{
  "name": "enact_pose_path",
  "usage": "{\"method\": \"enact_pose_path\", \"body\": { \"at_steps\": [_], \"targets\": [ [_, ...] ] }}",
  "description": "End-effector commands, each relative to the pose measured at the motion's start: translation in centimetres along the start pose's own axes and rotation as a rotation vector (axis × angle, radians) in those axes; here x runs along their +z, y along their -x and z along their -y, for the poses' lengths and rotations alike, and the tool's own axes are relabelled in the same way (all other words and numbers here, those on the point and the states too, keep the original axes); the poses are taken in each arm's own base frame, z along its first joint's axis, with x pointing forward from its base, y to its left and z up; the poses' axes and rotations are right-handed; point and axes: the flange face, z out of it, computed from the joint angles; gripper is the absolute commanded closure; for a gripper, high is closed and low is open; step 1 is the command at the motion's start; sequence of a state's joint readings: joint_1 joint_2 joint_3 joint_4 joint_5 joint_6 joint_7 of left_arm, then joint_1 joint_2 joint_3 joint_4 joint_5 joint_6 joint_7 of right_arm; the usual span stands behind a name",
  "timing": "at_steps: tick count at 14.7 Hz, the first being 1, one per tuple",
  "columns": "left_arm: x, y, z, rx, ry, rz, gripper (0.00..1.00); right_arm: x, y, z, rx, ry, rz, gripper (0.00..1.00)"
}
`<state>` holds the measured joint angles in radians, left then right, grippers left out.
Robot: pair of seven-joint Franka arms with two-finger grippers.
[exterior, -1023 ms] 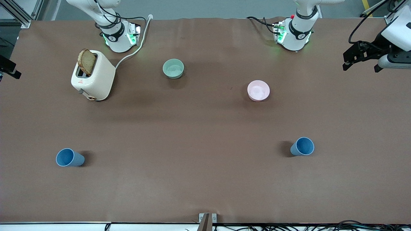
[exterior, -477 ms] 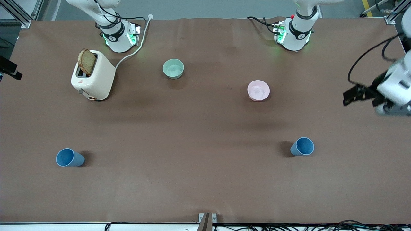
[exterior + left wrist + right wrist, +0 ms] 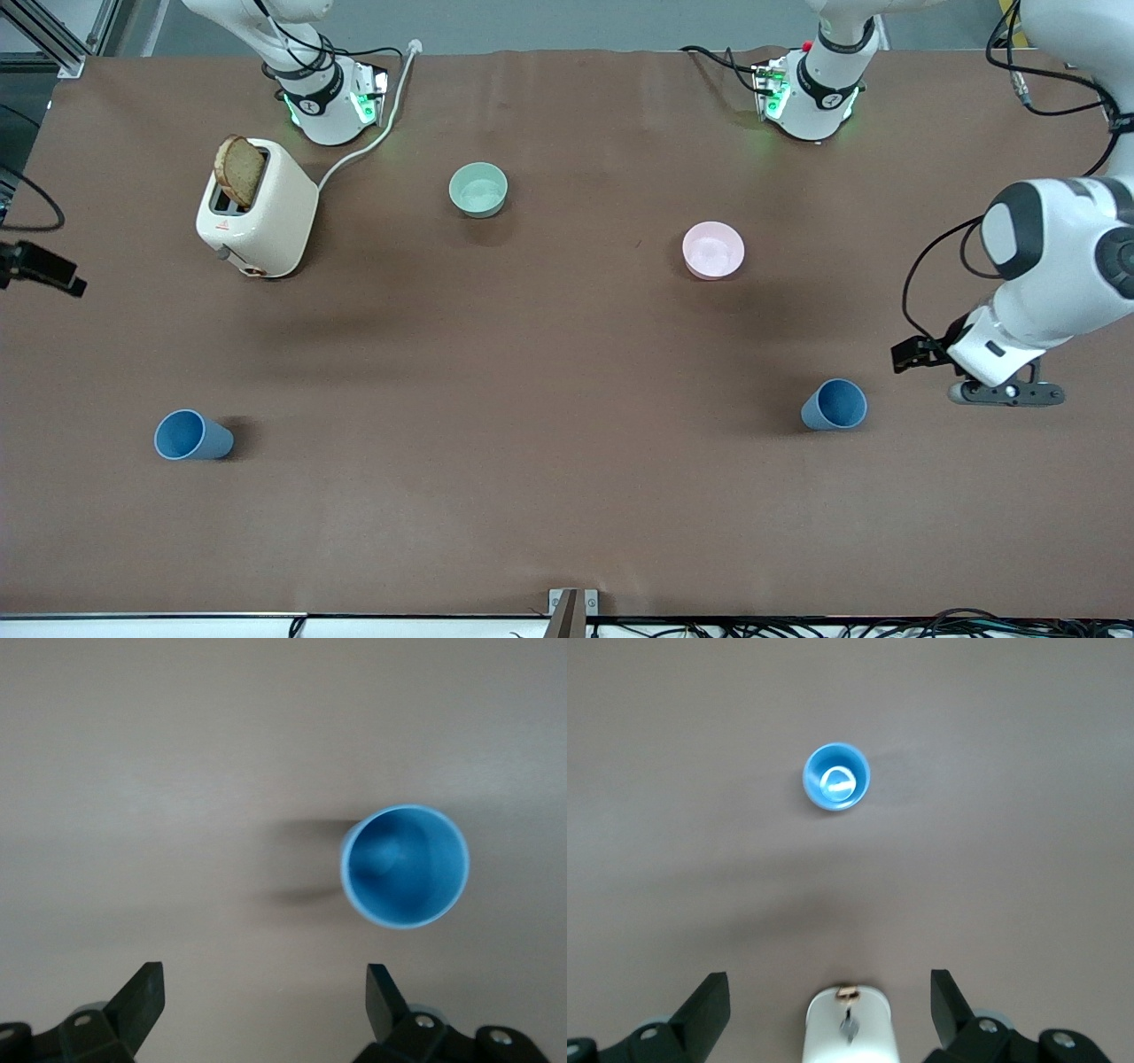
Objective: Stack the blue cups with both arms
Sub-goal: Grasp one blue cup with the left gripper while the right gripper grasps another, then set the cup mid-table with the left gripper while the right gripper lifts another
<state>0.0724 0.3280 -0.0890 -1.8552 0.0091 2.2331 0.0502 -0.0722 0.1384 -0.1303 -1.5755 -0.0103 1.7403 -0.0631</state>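
Two blue cups stand upright and apart on the brown table. One cup (image 3: 834,405) is at the left arm's end, the other cup (image 3: 190,435) at the right arm's end. My left gripper (image 3: 911,355) hangs open and empty over the table just beside the first cup, which shows ahead of its fingers in the left wrist view (image 3: 406,865). There the left gripper (image 3: 264,983) holds nothing. My right gripper (image 3: 42,269) shows at the table's edge, open and empty (image 3: 829,988). The second cup (image 3: 836,777) shows well ahead of it.
A cream toaster (image 3: 257,208) with a slice of bread stands near the right arm's base; its end shows between the right fingers (image 3: 849,1032). A pale green bowl (image 3: 478,189) and a pink bowl (image 3: 713,250) sit mid-table, farther from the front camera than the cups.
My left arm has swung down from the table's far corner to just beside the cup at its end. My right gripper has shifted a little along the table's edge.
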Motion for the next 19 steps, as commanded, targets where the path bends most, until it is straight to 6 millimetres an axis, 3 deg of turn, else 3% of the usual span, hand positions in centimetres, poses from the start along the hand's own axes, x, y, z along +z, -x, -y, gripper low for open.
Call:
{"method": "enact_pose_path", "body": {
  "at_steps": [1,4,8,10,12,13,15,17,19],
  "targets": [
    [2.8,-1.7,-3.3,0.008,0.034,-0.036,0.01,5.3,-2.4,-1.9,0.012,-0.018,0.013,0.00],
    [6.7,-2.1,-3.7,-0.004,0.039,-0.041,0.12,13.9,-5.9,-2.6,-0.070,-0.026,0.012,0.00],
    [9.1,-2.1,-3.3,-0.003,0.034,-0.036,0.36,21.4,-7.6,-2.1,-0.121,-0.051,0.021,0.01],
    [9.8,-2.0,-3.5,-0.008,0.038,-0.026,0.61,25.1,-8.4,-2.3,-0.210,-0.092,0.035,0.01],
    [9.9,-1.9,-3.6,-0.043,0.038,-0.022,0.92,25.5,-9.2,-4.1,-0.263,-0.087,0.023,0.03],
    [9.8,-1.9,-4.3,-0.052,0.038,-0.019,0.99,25.8,-9.3,-4.1,-0.283,-0.085,0.021,0.05],
    [9.5,-2.0,-4.7,-0.081,0.038,-0.020,1.00,26.9,-9.8,-4.1,-0.286,-0.084,0.025,0.13],
    [7.4,-2.1,-5.7,-0.087,0.038,-0.033,1.00,28.1,-10.6,-3.7,-0.293,-0.081,0.028,0.28],
    [4.5,-2.2,-9.9,-0.091,0.054,-0.026,1.00,29.0,-12.1,-2.5,-0.312,-0.073,0.019,0.32]
  ]
}}
